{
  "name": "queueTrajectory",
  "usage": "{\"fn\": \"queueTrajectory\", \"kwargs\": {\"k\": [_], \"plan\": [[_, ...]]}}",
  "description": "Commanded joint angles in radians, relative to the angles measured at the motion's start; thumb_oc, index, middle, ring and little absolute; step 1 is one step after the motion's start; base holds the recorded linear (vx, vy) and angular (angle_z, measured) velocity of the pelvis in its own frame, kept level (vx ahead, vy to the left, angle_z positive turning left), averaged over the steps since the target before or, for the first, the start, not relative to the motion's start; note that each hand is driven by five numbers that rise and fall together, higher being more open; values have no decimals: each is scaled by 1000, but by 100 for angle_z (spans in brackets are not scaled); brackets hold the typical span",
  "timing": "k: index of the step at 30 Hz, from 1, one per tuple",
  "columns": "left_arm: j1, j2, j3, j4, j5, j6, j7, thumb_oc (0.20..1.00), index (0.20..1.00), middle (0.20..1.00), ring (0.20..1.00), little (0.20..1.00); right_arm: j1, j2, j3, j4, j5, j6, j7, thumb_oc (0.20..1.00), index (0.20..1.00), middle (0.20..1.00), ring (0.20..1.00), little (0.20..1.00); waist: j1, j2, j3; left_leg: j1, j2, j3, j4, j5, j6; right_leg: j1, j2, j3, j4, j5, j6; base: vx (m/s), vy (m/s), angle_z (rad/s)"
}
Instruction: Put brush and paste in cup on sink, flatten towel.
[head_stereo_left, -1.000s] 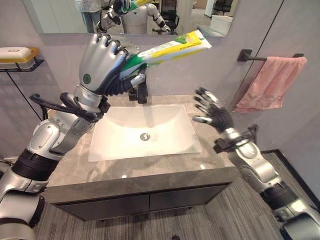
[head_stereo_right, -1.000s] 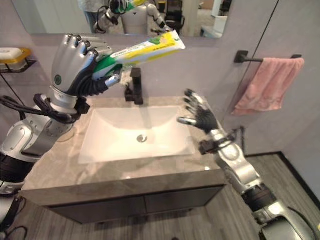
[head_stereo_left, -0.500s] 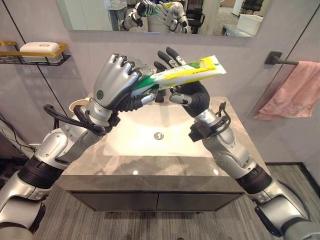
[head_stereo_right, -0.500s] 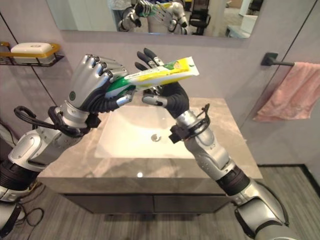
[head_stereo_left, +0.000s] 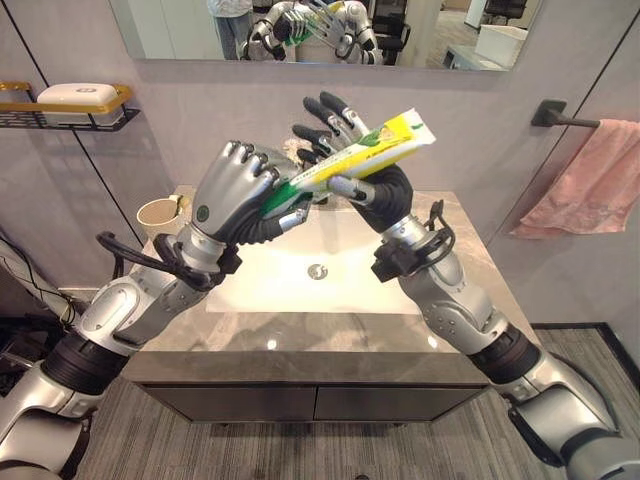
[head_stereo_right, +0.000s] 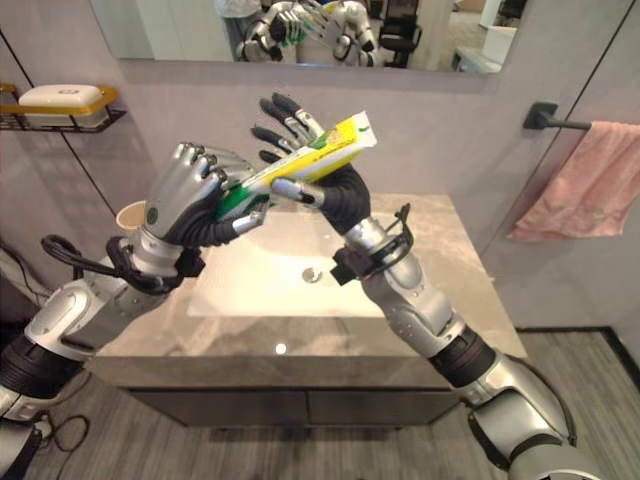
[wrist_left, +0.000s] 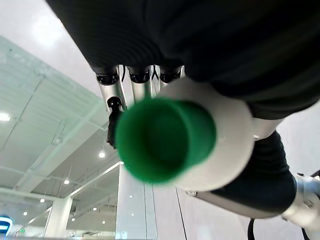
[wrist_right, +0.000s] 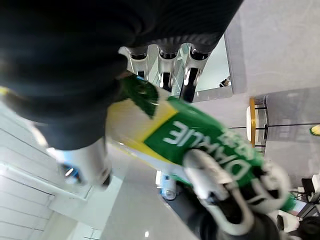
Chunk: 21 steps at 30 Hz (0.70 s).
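My left hand (head_stereo_left: 232, 192) is shut on the cap end of a yellow, green and white toothpaste tube (head_stereo_left: 372, 152), held high above the basin (head_stereo_left: 300, 285) with its flat end tilted up to the right. Its green cap (wrist_left: 160, 137) points at the left wrist camera. My right hand (head_stereo_left: 372, 192) is at the tube's middle, palm against it, fingers straight and spread behind it, thumb (head_stereo_left: 342, 186) lying across its front. In the right wrist view the tube (wrist_right: 200, 140) crosses that palm. A beige cup (head_stereo_left: 160, 213) stands on the counter at the left. A pink towel (head_stereo_left: 590, 180) hangs bunched on its bar.
A wall shelf (head_stereo_left: 90, 118) with a soap dish is at the upper left. The mirror (head_stereo_left: 200, 30) runs along the wall behind the grey stone counter (head_stereo_left: 470, 290). The towel bar (head_stereo_left: 560, 118) is fixed to the back wall.
The view swung left, bringing the cup and more of the shelf in. My right hand rose from beside the basin to the tube and its thumb came over it. The tube tilted up more steeply.
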<state>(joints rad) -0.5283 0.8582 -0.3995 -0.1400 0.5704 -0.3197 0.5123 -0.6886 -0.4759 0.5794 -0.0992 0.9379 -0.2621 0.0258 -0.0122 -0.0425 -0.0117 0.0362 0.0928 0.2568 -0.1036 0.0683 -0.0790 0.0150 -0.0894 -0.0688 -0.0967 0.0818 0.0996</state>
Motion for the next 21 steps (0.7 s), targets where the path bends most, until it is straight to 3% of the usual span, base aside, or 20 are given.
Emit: {"fn": "queueTrajectory", "kwargs": {"k": [1, 2, 3, 4, 5, 13, 14, 15, 18, 21], "plan": [[-34, 0, 11, 50, -76, 22, 6, 200, 200, 200, 200, 200, -125, 13, -17, -49, 16, -74, 10, 200, 200, 200, 200, 200, 11, -27, -31, 42, -13, 4, 16, -48, -26, 17, -90, -40, 17, 11, 75, 0, 0, 0], [-18, -8, 21, 51, -81, 21, 4, 545, 545, 545, 545, 545, -121, 16, -24, -45, 13, -75, 4, 200, 200, 200, 200, 200, 12, -27, -30, 43, -13, 4, 16, -48, -25, 17, -90, -39, 16, 11, 74, 0, 0, 0], [-3, -13, 29, 50, -85, 23, 4, 589, 589, 589, 589, 589, -118, 20, -32, -44, 6, -78, -3, 200, 200, 200, 200, 200, 14, -27, -30, 42, -13, 4, 16, -49, -24, 16, -90, -40, 17, 11, 74, 0, 0, 0], [-1, -13, 31, 48, -85, 23, 3, 878, 878, 878, 878, 878, -118, 20, -31, -44, 5, -78, -4, 200, 200, 200, 200, 200, 13, -27, -30, 42, -13, 4, 16, -49, -24, 16, -90, -40, 17, 11, 74, 0, 0, 0], [13, -18, 38, 48, -89, 24, 0, 1000, 1000, 1000, 1000, 1000, -114, 24, -38, -41, -3, -78, -12, 200, 200, 200, 200, 200, 14, -27, -29, 42, -14, 3, 16, -49, -24, 16, -90, -40, 16, 11, 74, 0, 0, 0], [240, -75, 167, -111, -209, -17, -49, 1000, 1000, 1000, 1000, 1000, -121, 60, -117, -11, -112, -93, -118, 200, 200, 200, 200, 200, 43, -35, -19, 27, -16, -14, 16, -44, -22, 16, -94, -54, 17, 10, 70, -3, -2, 1], [313, -99, 178, -141, -292, -39, -62, 1000, 1000, 1000, 1000, 1000, -162, 55, -125, 8, -147, -89, -144, 200, 200, 200, 200, 200, 60, -40, -14, 22, -17, -22, 16, -41, -21, 17, -96, -60, 16, 10, 69, -14, -8, 12], [316, -99, 181, -143, -294, -39, -64, 1000, 1000, 1000, 1000, 1000, -164, 56, -123, 9, -147, -89, -145, 200, 200, 200, 200, 200, 58, -40, -14, 22, -17, -22, 16, -41, -21, 17, -96, -60, 16, 10, 69, -26, -9, 13], [425, -158, 139, -139, -479, -63, -113, 1000, 1000, 1000, 1000, 1000, -261, 59, -119, 71, -197, -84, -196, 200, 200, 200, 200, 200, 86, -49, -4, 9, -19, -38, 16, -34, -19, 19, -99, -75, 16, 12, 67, -28, -23, 15], [502, -117, 109, -116, -499, -51, -178, 1000, 1000, 1000, 1000, 1000, -355, 43, -108, 142, -226, -75, -221, 200, 200, 200, 200, 200, 116, -52, 3, -6, -22, -61, 16, -27, -20, 23, -102, -92, 15, 11, 66, -12, -15, 27]]}}
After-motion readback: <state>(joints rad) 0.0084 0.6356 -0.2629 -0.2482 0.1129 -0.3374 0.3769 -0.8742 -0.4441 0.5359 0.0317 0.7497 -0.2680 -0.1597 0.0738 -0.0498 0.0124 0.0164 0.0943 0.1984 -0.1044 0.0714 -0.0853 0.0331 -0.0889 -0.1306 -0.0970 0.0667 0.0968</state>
